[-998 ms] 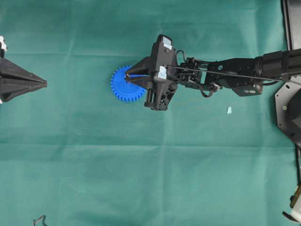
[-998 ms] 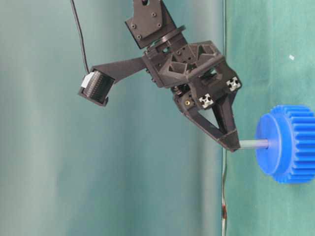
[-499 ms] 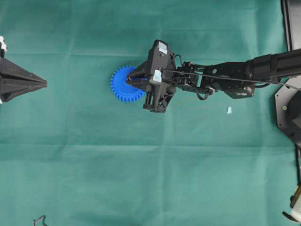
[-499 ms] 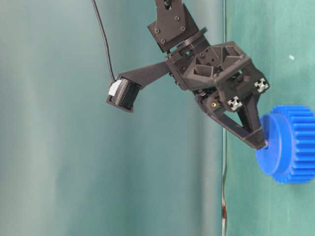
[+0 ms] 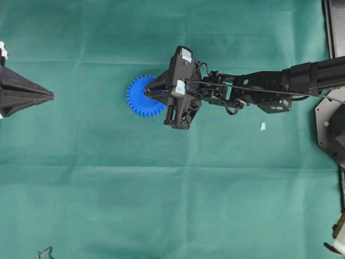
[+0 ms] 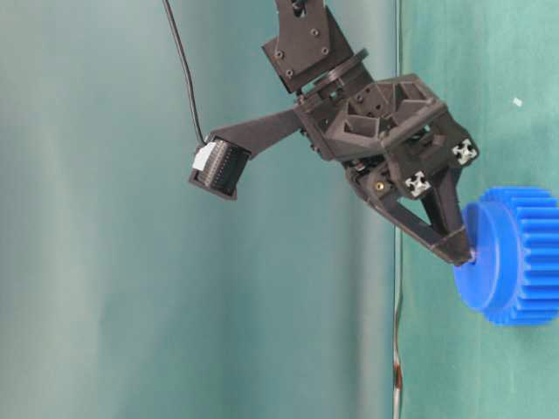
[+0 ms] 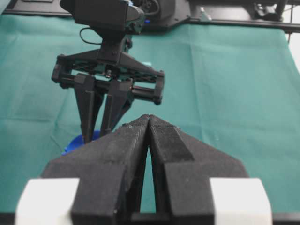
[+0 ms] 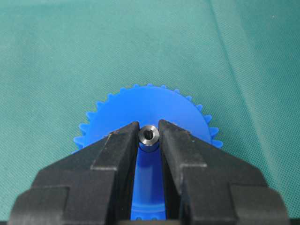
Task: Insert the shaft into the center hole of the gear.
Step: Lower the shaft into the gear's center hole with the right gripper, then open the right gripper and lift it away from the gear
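Note:
The blue toothed gear (image 5: 138, 97) lies flat on the green cloth. My right gripper (image 5: 146, 90) is over its hub, shut on the shaft (image 8: 149, 135), a small silver pin seen end-on between the black fingertips. In the table-level view the gripper's tips (image 6: 463, 256) touch the face of the gear's (image 6: 517, 257) hub, and no length of shaft shows between them. The shaft and the fingers hide the center hole. My left gripper (image 5: 51, 96) rests shut and empty at the far left, pointing at the gear (image 7: 75, 144); its tips (image 7: 148, 118) meet.
A small pale blue scrap (image 5: 262, 126) lies on the cloth just below the right arm in the overhead view. Black mounting hardware (image 5: 330, 127) stands along the right edge. A thin wire loop (image 5: 44, 251) sits at the bottom left corner.
Over the last second the right gripper went down onto the gear, and the bare length of shaft between fingertips and hub disappeared. No movement in the last half second. The left arm stayed still.

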`<act>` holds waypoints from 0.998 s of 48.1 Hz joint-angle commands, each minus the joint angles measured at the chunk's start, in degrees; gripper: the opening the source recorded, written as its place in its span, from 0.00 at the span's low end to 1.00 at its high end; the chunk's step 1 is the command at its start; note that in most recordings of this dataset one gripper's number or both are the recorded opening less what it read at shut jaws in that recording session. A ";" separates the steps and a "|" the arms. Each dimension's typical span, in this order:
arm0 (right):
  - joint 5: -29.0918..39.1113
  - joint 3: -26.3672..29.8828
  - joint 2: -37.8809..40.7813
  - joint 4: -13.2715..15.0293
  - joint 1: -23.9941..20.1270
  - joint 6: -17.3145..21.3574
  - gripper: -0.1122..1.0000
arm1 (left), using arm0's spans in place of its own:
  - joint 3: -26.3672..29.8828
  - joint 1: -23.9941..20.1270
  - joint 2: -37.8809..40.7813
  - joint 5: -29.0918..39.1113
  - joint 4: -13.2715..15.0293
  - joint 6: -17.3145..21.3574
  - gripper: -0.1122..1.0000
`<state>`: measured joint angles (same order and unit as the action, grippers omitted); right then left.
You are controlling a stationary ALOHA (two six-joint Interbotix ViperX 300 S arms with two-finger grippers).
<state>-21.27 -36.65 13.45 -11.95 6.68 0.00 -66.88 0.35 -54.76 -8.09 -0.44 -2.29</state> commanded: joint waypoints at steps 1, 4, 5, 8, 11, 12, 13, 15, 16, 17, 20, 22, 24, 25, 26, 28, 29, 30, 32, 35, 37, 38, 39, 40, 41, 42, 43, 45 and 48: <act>-0.26 0.53 -0.62 -0.18 -0.09 0.09 0.25 | 1.14 0.00 0.44 -0.35 -0.09 -0.18 0.10; -0.26 0.62 -0.35 -0.18 -0.09 0.09 0.25 | 1.05 0.00 0.44 -0.26 -0.09 -0.62 0.10; -0.26 0.62 -0.18 -0.18 -0.09 0.09 0.25 | 1.14 0.00 0.44 -0.26 -0.09 -0.79 0.10; -0.35 0.79 0.18 -0.26 -0.09 0.09 0.25 | 1.05 0.09 0.44 -0.18 -0.18 -1.23 0.10; -0.26 0.88 0.35 -0.35 -0.09 0.18 0.25 | 1.05 0.09 0.44 0.18 -0.18 -1.58 0.10; -0.26 0.88 0.35 -0.35 -0.09 0.18 0.25 | 1.05 0.09 0.44 0.35 -0.18 -1.58 0.10; -0.26 0.88 0.26 -0.44 -0.09 0.18 0.25 | 1.05 0.00 0.44 0.35 -0.09 -1.58 0.10; -0.26 0.88 0.35 -0.44 -0.09 0.18 0.25 | 1.05 0.00 0.44 0.44 -0.09 -1.58 0.10; -0.26 0.88 0.35 -0.35 -0.09 0.18 0.25 | 1.05 0.00 0.44 0.44 -0.18 -1.58 0.10; -0.26 0.88 0.35 -0.35 -0.09 0.18 0.25 | 1.05 0.00 0.44 0.53 -0.09 -1.58 0.10; -0.26 0.88 0.35 -0.35 -0.09 0.09 0.25 | 1.14 0.09 0.44 0.53 -0.18 -1.58 0.10; -0.35 1.05 0.35 -0.44 -0.09 0.09 0.25 | 1.14 0.00 0.44 0.53 -0.18 -1.58 0.10; -0.26 1.05 0.35 -0.35 -0.09 0.09 0.25 | 1.05 0.00 0.44 0.53 -0.18 -1.58 0.10; -0.26 1.14 0.26 -0.35 -0.09 0.09 0.25 | 1.14 0.09 0.44 0.53 -0.26 -1.58 0.10; -0.26 1.14 0.35 -0.35 -0.09 0.09 0.25 | 1.05 0.00 0.44 0.53 -0.26 -1.58 0.10; -0.26 1.32 0.26 -0.35 -0.09 0.09 0.25 | 1.05 0.00 0.44 0.53 -0.26 -1.58 0.10; -0.26 1.32 0.26 -0.35 -0.09 0.09 0.26 | 1.14 0.09 0.44 0.44 -0.26 -1.58 0.10; -0.26 1.41 0.26 -0.35 -0.09 0.09 0.26 | 1.05 0.00 0.44 0.53 -0.26 -1.58 0.10; -0.26 1.67 0.18 -0.35 -0.09 0.09 0.26 | 1.05 0.00 0.44 0.53 -0.26 -1.58 0.10; -0.26 1.76 -0.18 -0.35 -0.09 0.00 0.38 | 1.14 0.09 0.44 0.53 -0.26 -1.58 0.10; -0.26 1.76 -0.62 -0.35 -0.09 0.00 0.49 | 1.05 0.00 0.44 0.53 -0.26 -1.58 0.10; -0.26 1.76 -0.97 -0.35 -0.09 0.00 0.55 | 1.05 0.09 0.44 0.53 -0.18 -1.58 0.10; -0.26 1.76 -1.32 -0.35 -0.09 -0.09 0.61 | 1.05 0.09 0.44 0.53 -0.26 -1.58 0.10; -0.26 1.67 -1.76 -0.35 -0.09 -0.18 0.66 | 1.05 0.00 0.44 0.53 -0.26 -1.58 0.10; -0.26 1.76 -2.20 -0.35 -0.09 -0.26 0.72 | 1.14 0.00 0.44 0.62 -0.26 -1.58 0.10; -0.26 1.58 -2.72 -0.35 -0.09 -0.35 0.78 | 1.14 0.09 0.44 0.62 -0.26 -1.58 0.10; -0.26 1.49 -3.25 -0.26 -0.09 -0.44 0.83 | 1.05 0.09 0.35 0.62 -0.26 -1.58 0.10; -0.09 1.23 -4.57 -0.26 -0.09 -0.70 0.91 | 1.14 0.09 0.35 0.70 -0.18 -1.58 0.10; 0.35 0.70 -6.68 -0.26 -0.09 -1.14 0.89 | 1.05 0.09 0.35 0.79 -0.26 -1.58 0.10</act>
<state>-21.09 -36.04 10.90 -12.22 6.68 -0.97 -66.88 0.35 -54.76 -7.12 -0.53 -3.87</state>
